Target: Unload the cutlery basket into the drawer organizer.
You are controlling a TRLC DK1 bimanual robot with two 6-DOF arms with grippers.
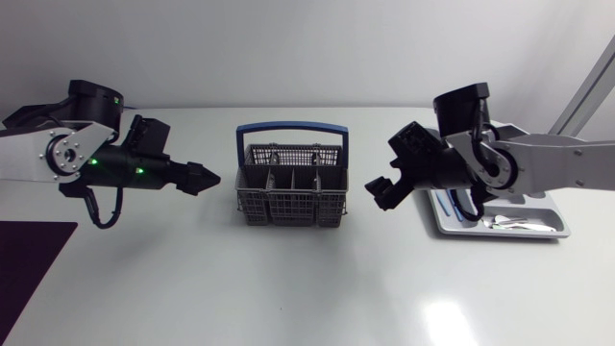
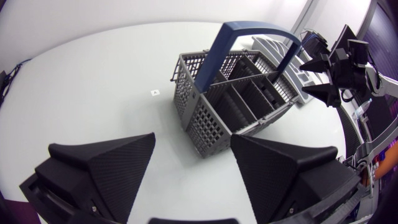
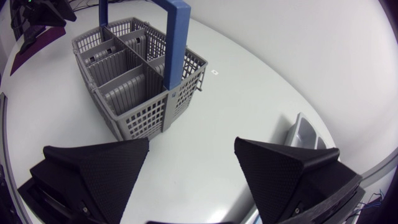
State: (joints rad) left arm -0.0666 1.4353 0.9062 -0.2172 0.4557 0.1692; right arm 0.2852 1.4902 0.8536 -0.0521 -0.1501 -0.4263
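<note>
White tabletop [image 1: 288, 288], grey basket [image 1: 291, 187] between left gripper [image 2: 193, 146] and right gripper [image 3: 191, 144], both wide open, empty.

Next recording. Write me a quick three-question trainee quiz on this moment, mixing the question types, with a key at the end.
1. True or false: the left pincer is shut on a spoon.
2. What colour is the handle of the basket? A) red B) blue C) green
3. Fill in: in the head view, the organizer lies on the table partly under the ___ arm.

Key: 1 false, since its fingers stand apart with nothing between them; 2 B; 3 right.
</note>
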